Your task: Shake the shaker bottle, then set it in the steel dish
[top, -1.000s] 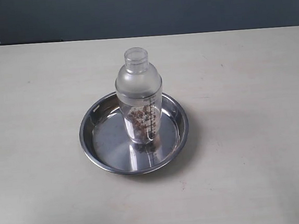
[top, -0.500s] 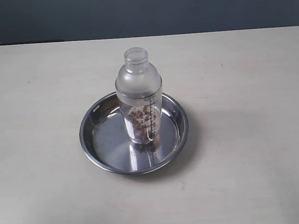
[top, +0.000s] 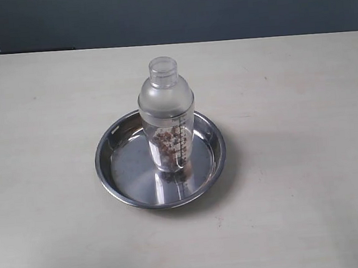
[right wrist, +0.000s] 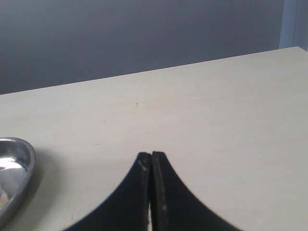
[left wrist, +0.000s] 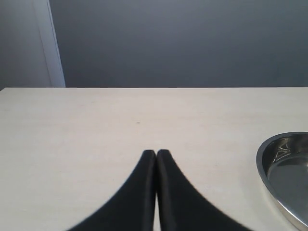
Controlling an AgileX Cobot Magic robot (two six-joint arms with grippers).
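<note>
- The black left gripper (left wrist: 156,153) and black right gripper (right wrist: 151,155) were pressed shut and empty, above the pale tabletop (left wrist: 72,125).
- The clear plastic shaker bottle with a frosted dome (top: 167,116) stood upright inside the shallow shiny steel dish (top: 100,163).
- Likely risk: a passing arm could topple the tall, narrow bottle.

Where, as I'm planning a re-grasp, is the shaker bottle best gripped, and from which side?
Grip the shaker bottle on its clear lower body, just under the frosted dome, coming in level from either side. It stands upright in the steel dish, whose low rim leaves the body exposed; the rounded dome looks likelier to slip.
</note>
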